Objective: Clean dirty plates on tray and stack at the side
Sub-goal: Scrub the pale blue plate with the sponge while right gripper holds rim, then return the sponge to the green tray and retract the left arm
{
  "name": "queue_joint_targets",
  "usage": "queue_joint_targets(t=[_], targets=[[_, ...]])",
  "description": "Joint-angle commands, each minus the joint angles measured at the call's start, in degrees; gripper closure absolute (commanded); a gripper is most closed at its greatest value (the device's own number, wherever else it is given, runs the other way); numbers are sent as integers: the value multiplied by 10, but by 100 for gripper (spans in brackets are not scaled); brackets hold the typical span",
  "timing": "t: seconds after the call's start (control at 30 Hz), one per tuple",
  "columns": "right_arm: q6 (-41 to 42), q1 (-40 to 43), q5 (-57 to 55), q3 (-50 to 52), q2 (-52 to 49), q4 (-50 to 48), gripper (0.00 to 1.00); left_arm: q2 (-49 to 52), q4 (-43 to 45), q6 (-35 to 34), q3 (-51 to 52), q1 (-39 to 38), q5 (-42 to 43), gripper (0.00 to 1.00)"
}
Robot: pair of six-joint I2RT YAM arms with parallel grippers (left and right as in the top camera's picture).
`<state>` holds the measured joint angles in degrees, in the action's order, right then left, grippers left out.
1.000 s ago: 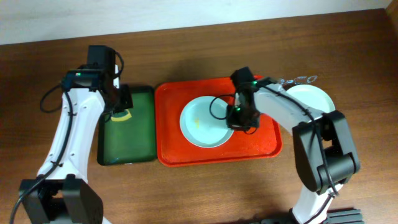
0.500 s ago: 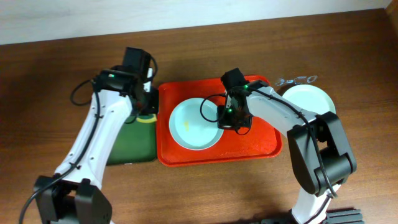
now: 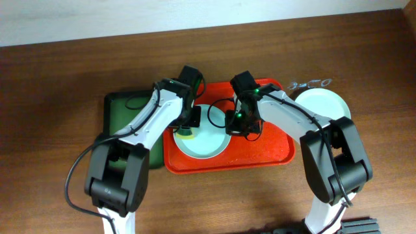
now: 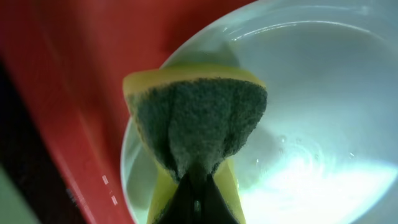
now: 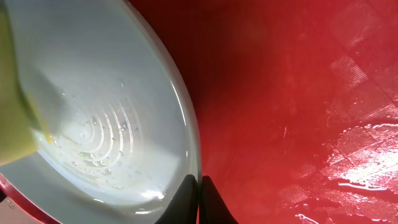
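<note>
From above, we see the red tray (image 3: 266,156) lying long-side left to right at centre. A pale plate (image 3: 207,144) lies flat in its left half, and a second plate (image 3: 328,104) sits on the table (image 3: 52,84) off its upper right corner. The left gripper (image 3: 188,127) holds a sponge (image 3: 186,134) over the plate's left side; the right gripper (image 3: 238,127) sits at its right rim. Left wrist: fingers clamped on the folded sponge. Right wrist: fingers pinched together on the plate's rim.

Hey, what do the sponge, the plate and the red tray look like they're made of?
Sponge: soft yellow foam with a coarse dark fibrous scouring face, pinched into a fold.
Plate: pale and glossy with sharp highlights, probably ceramic or melamine.
Tray: red plastic, faint grid texture, wet sheen.
</note>
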<state>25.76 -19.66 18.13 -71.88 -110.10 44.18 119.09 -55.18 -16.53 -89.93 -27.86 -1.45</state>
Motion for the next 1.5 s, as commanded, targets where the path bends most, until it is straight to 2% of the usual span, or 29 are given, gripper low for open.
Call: queue_joint_targets(t=[0.0, 0.1, 0.2, 0.27, 0.33, 0.4, 0.53, 0.63, 0.77, 0.8, 0.9, 0.97, 1.03, 1.1, 1.23, 1.33, 1.47], targets=[[2, -6, 7, 4, 1, -2, 96, 29, 7, -8, 1, -2, 18, 100], [2, -6, 7, 4, 1, -2, 96, 38, 15, -8, 12, -7, 67, 100], [2, -6, 7, 4, 1, -2, 96, 30, 43, -8, 11, -3, 181, 100], [2, -6, 7, 4, 1, -2, 96, 19, 49, -8, 1, 2, 195, 100], [2, -6, 7, 4, 1, -1, 96, -11, 48, -8, -15, 16, 194, 100], [2, -6, 7, 4, 1, -1, 96, -53, 37, -8, -18, 21, 149, 100], [2, -6, 7, 4, 1, -1, 96, -55, -1, -8, 7, 6, 47, 100], [2, -6, 7, 4, 1, -2, 96, -55, 47, -9, 74, -9, 35, 100], [2, -6, 7, 4, 1, -1, 96, -54, 121, -66, 176, -24, 16, 100], [2, -6, 7, 4, 1, -1, 96, -54, 126, -66, 184, -24, 46, 100], [2, -6, 7, 4, 1, -1, 96, -54, 129, -28, 175, -25, 213, 100], [2, -6, 7, 4, 1, -1, 96, -60, 114, -18, 139, -19, 261, 100], [2, -6, 7, 4, 1, -1, 96, -75, 72, -18, 84, -4, 226, 100], [2, -6, 7, 4, 1, -1, 96, -108, -1, -18, 7, 23, 148, 100], [2, -6, 7, 4, 1, -1, 96, -139, -117, -13, -67, 68, -16, 100], [2, -6, 7, 4, 1, -2, 96, -139, -169, -1, -62, 102, -89, 100], [2, -6, 7, 4, 1, -1, 96, -139, -138, -1, -2, 145, -130, 100]])
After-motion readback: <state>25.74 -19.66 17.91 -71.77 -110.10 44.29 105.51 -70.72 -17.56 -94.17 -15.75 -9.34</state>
